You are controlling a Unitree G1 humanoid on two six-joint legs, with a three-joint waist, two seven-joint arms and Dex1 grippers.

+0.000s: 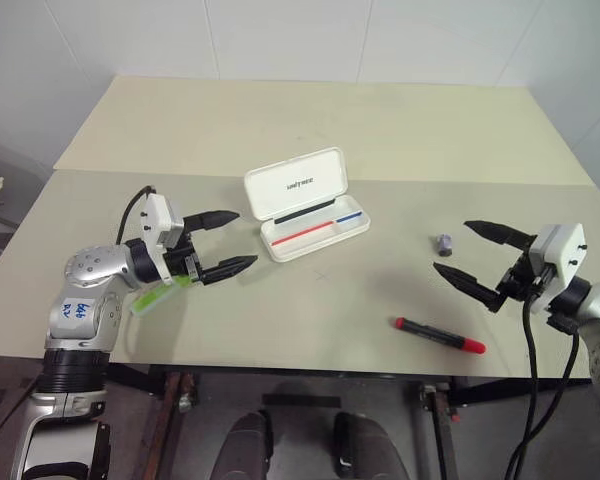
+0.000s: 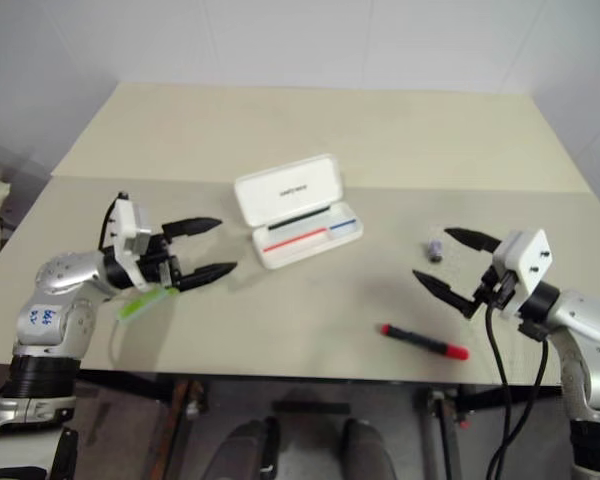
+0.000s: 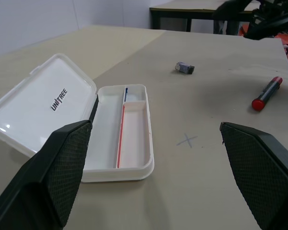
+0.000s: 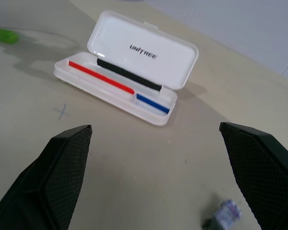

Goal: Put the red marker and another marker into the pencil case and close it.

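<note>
1. Head views: the pencil case lies open near the middle of the table, lid tilted back with black lettering on its inside, tray holding a red stripe and a blue stripe. No marker is in the tray.
2. Head views: the left gripper hangs over the table's left side, jaws spread wide, nothing between them, pointing toward the case but well apart from it.
3. Head views: the lime-green marker lies on the table under the left wrist, partly hidden by the arm.
4. Head views: the right gripper sits at the right side, jaws wide apart and empty, pointing inward. The red marker lies near the front edge, just below and inward of that gripper, not touched by it.
5. Head views: a small grey-purple object rests between the case and the right gripper; what it is cannot be told.
6. Left wrist view: both fingers stand far apart, the open case ahead between them, a faint pencilled cross on the tabletop beside it. The red marker shows farther off, near the table's edge.
7. Right wrist view: fingers spread, empty; the open case is ahead, the green marker beyond it, the small object close by.
</note>
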